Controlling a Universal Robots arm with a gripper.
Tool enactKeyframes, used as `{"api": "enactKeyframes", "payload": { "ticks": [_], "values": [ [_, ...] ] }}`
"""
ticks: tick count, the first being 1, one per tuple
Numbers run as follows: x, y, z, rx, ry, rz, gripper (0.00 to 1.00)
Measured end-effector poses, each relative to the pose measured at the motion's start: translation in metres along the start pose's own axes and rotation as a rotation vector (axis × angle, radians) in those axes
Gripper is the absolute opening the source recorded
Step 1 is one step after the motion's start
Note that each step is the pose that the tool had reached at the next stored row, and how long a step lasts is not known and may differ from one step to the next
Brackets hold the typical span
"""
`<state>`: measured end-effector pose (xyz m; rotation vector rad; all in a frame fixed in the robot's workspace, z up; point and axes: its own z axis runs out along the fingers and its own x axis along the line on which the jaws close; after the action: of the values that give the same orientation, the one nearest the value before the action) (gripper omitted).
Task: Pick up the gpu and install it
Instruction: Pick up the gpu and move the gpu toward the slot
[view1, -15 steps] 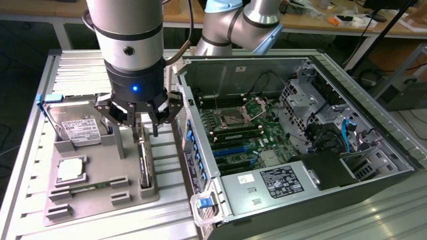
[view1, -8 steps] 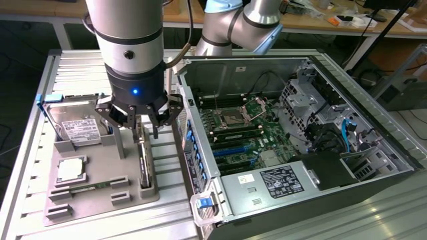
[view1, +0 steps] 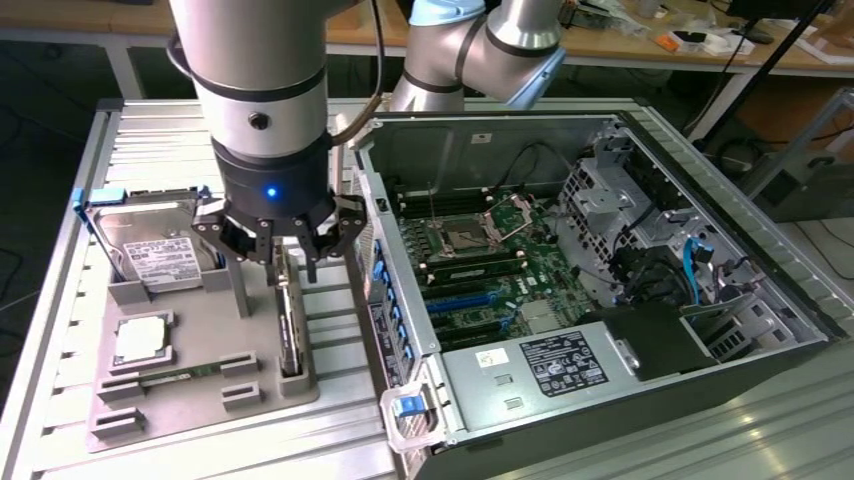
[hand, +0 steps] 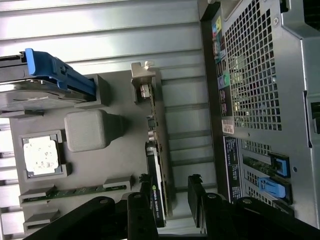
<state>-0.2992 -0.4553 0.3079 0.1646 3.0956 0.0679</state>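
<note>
gripper (view1: 287, 262) fingers (hand: 196, 196) spread wide, straddling gpu top edge, holding nothing | gpu (hand: 156, 165) upright on edge in grey tray (view1: 214, 330) slot, green logo on black face, lettering unreadable | narrow ribbed counter (hand: 185, 120) strip between tray and case (view1: 494, 121) | drive (view1: 154, 255) at tray's far end, white label unreadable

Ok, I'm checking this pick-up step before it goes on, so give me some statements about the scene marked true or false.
1. The slim green-and-black gpu card stands on edge in the grey holder tray. True.
2. The tool is shut on the gpu. False: its jaws are open, one on each side of the card.
3. The silver hard drive with white label sits inside the grey metal computer case. False: it sits in the tray.
4. The case lies open, its green motherboard showing. True.
</note>
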Motion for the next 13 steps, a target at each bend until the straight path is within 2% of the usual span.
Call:
{"api": "enactKeyframes", "payload": {
  "ticks": [13],
  "values": [
    [-0.0001,-0.0036,0.0071,0.0000,-0.0001,0.000,0.42]
  ]
}}
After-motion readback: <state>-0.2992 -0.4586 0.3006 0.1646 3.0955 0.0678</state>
